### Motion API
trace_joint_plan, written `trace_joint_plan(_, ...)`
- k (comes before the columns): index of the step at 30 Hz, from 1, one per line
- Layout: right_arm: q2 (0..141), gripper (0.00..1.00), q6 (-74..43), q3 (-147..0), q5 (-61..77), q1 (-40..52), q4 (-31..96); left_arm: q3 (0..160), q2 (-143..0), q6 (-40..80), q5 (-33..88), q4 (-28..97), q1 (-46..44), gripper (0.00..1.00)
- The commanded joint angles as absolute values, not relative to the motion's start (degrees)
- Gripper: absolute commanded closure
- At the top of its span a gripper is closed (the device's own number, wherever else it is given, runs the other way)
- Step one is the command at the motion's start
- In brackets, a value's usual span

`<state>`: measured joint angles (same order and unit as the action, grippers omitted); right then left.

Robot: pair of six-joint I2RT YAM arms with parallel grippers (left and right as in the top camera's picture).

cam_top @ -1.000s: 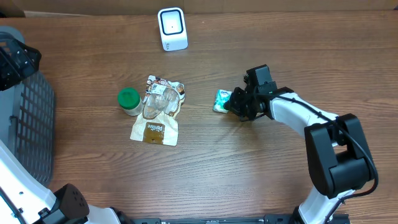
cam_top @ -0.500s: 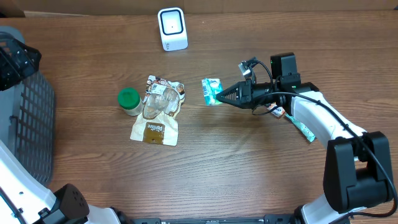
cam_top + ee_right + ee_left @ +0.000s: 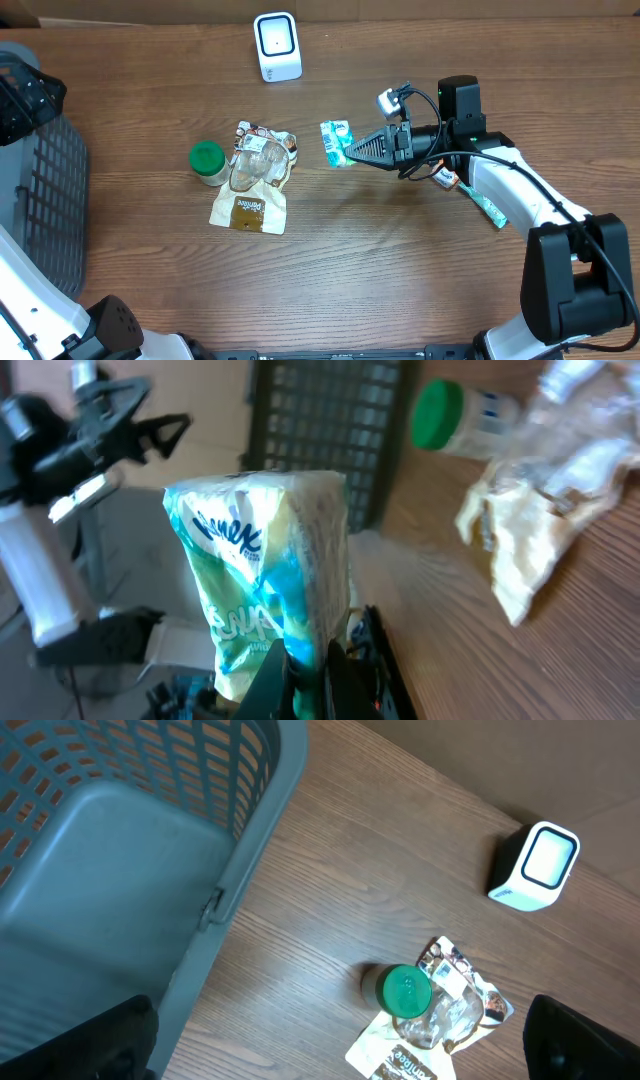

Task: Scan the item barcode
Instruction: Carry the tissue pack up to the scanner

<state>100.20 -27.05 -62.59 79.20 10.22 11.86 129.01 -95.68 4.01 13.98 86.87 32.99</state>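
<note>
The right arm point(image 3: 505, 185) reaches in from the near right corner of the wooden bench point(image 3: 400, 270). Its forearm lies nearly level and its wrist points left. The right jaws are closed tight on one end of a soft green, blue and white plastic pack of tissues point(image 3: 337, 143) and hold it above the bench. In the wrist view the pack stands upright out of the fingertips, printed side to the camera.

The white box-shaped scanner with a rounded window point(image 3: 277, 46) stands near the far edge, well apart from the pack, up and to its left. Bare wood lies between them. To the left of the pack, near but not touching, is a crumpled clear wrapper on a brown and white pouch point(image 3: 255, 185). A small jar with a green lid point(image 3: 207, 160) sits just beside that heap. Under the right forearm lie a small orange packet point(image 3: 446, 179) and a long teal sachet point(image 3: 489, 209).

The left arm point(image 3: 25, 100) is raised at the far left edge, over a grey slatted plastic basket point(image 3: 50, 190). The left jaws are spread wide with nothing between them. A broad strip of bare wood runs along the near side.
</note>
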Motion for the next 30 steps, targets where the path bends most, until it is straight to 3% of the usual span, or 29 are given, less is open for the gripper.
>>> trace_joint_plan(1,98.15,0.96,-25.82,-63.99,67.99,10.41,17.37,129.86,-95.22,2.72,14.44,86.78,32.99,0.0)
trace_joint_plan(6,98.15,0.96,-20.71,-64.01,51.22,10.55,29.54,129.86,-95.22,2.72,14.44,86.78,32.99,0.01)
trace_joint_plan(12,98.15,0.96,-18.9,-69.21,45.1,10.59,36.62,129.86,-95.22,2.72,14.44,86.78,32.99,0.0)
trace_joint_plan(19,99.13,0.96,-16.19,-90.5,30.24,12.67,51.7,129.86,-95.22,2.72,14.44,86.78,32.99,0.0)
trace_joint_plan(30,115.33,0.96,-7.51,-124.66,-2.98,25.8,57.54,129.86,-95.24,2.72,14.44,86.78,32.99,0.01)
